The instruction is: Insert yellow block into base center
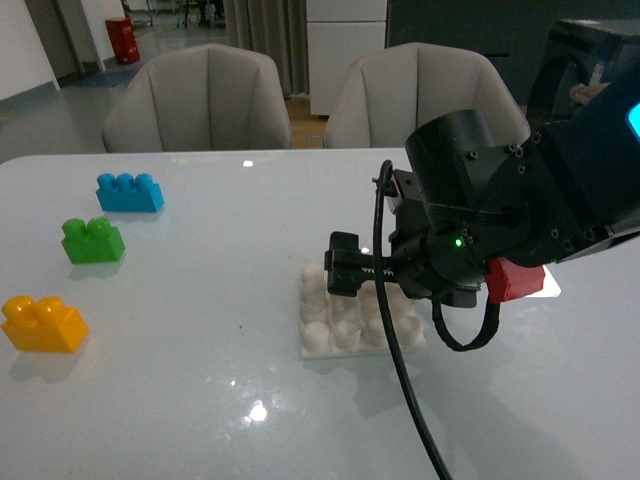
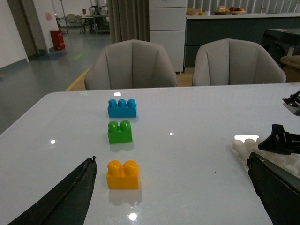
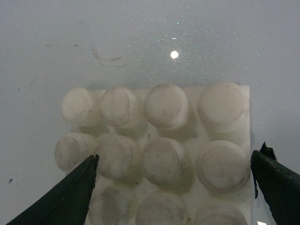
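The yellow block (image 1: 43,324), two studs up, is seen sitting upright at the table's near left, well apart from the flat white stud-covered base (image 1: 330,335) laid mid-table.

The nearest block (image 1: 43,324) lies well left of the base (image 1: 328,332), two bricks (image 1: 93,240) (image 1: 130,192) behind it.

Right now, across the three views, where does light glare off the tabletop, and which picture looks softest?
Front view: small ceiling-light glints on the glossy white table. Left wrist view: a bright reflected patch beside the square white studded plastic base. Right wrist view: softest, a close-up of the base, one pinpoint glint on bare table.
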You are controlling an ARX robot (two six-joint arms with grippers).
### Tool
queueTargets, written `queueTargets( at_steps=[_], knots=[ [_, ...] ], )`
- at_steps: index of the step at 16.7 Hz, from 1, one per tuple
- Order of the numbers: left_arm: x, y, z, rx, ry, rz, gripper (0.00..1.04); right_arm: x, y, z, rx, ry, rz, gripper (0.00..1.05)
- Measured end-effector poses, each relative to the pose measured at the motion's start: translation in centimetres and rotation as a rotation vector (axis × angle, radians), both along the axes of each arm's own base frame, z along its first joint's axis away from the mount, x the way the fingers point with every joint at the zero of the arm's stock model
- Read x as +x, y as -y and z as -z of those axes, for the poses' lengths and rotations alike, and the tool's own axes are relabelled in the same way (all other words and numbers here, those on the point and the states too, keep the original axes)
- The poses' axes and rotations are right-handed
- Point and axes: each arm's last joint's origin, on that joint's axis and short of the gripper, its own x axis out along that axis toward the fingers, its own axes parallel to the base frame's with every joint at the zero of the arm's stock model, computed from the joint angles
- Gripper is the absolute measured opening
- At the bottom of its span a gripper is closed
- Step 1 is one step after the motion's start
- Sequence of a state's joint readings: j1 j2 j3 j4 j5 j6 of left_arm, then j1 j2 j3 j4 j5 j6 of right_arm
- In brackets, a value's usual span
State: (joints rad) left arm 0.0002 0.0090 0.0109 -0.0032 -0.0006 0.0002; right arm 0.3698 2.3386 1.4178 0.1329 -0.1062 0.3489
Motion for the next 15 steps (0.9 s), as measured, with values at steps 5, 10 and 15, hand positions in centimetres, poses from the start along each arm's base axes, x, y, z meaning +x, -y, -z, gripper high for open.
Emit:
queueTargets(
  at_steps=[5, 10, 15],
  knots=[
    [0.0, 0.0, 0.0, 0.0, 0.0, 0.0, 0.98, 0.3, -1.1, -0.6, 0.018, 0.006, 0.002, 0.98],
    [0.0, 0.0, 0.0, 0.0, 0.0, 0.0, 0.98, 0.1, -1.8, -0.3, 0.021, -0.004, 0.008, 0.98],
    [0.0, 0.0, 0.0, 0.0, 0.0, 0.0, 0.98, 0.2, -0.7, -1.1, 0.044, 0.0, 0.03, 0.98]
  ],
)
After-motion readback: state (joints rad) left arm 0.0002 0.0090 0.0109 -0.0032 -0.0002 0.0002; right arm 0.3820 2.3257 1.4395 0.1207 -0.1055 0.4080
